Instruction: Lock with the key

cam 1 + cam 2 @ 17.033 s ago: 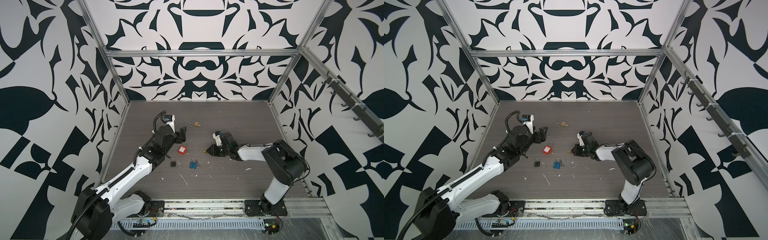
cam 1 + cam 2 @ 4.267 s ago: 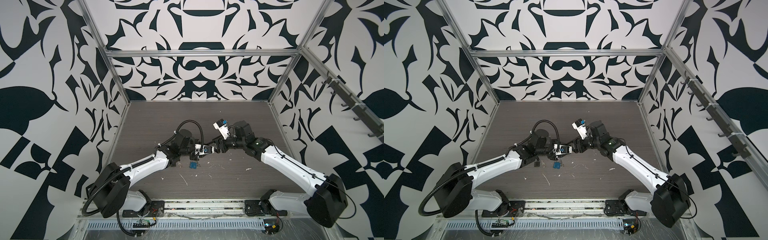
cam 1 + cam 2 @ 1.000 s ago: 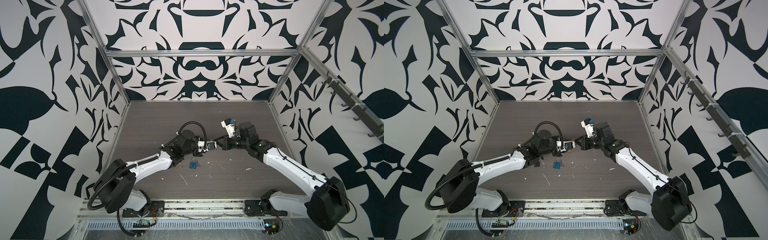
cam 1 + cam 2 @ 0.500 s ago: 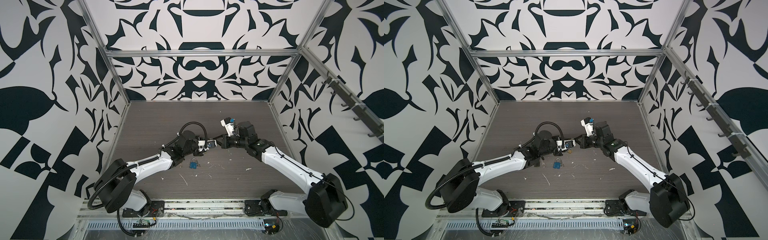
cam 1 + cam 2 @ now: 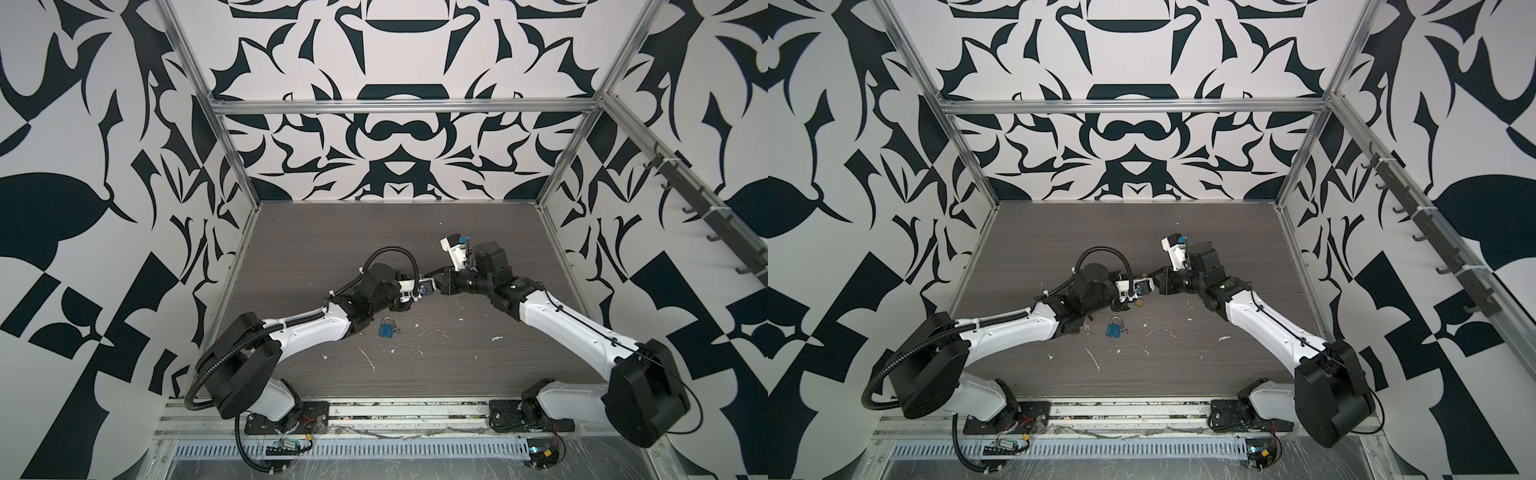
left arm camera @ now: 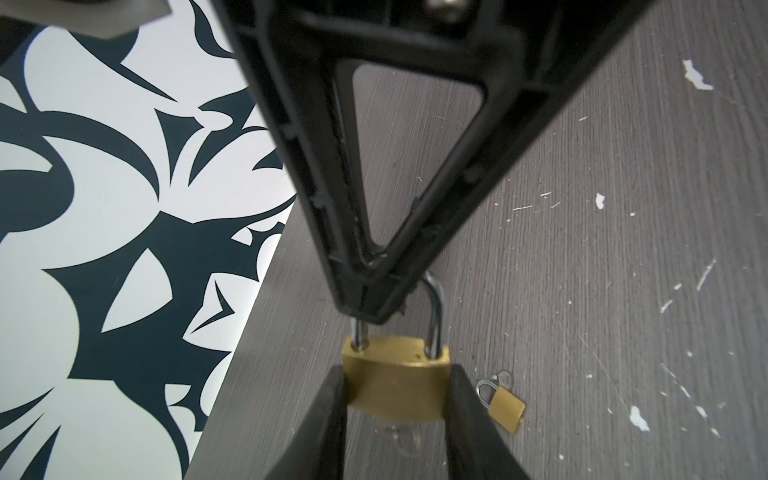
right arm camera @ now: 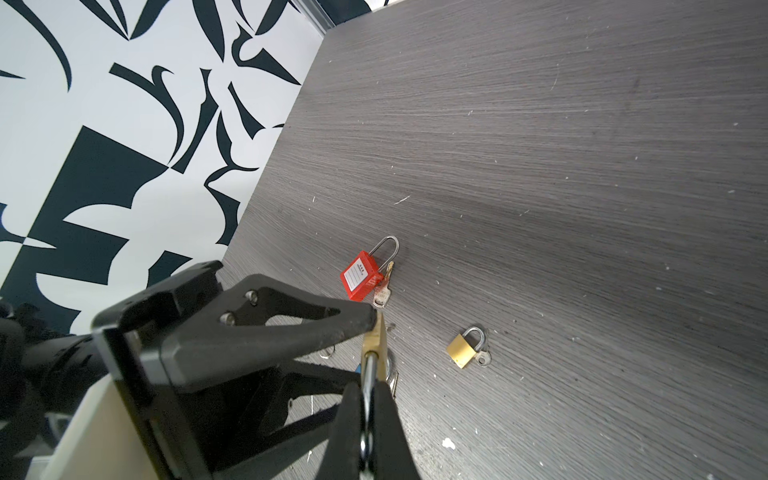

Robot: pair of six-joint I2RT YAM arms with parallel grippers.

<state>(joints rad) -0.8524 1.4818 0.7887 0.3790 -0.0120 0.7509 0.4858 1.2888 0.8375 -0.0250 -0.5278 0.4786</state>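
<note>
Brass padlock (image 6: 395,386) up off the table (image 5: 332,232), near its middle, body clamped narrowly between the fingers (image 6: 328,415) of the left gripper (image 6: 397,376), shackle (image 6: 434,316) pinched near its top in the tight-closed right gripper (image 6: 365,309). Seventeen seconds back, arms apart, only the right one low, left beside a red padlock (image 7: 361,280), right beside a brass lock on the boards; now the right lifted and both meeting tip to tip. Since four seconds ago, meeting point shifted a little toward the right arm's side; over the last second, hardly any change in pose or in either grip. Blue padlock (image 5: 386,328) unmoved since the start, just in front of the left forearm. From the left wrist view alone: both shackle legs seemingly seated in the body, plus a pale ring-shaped blur just under it, perhaps a key, too soft to call. From the right wrist view alone: held lock seen edge-on, red padlock flat on the table with a key (image 7: 382,293) touching it. Small brass lock (image 7: 465,347) on the table in both wrist views, apart from the red one. In both top views, held lock largely hidden behind the left wrist camera, red padlock not visible.
</note>
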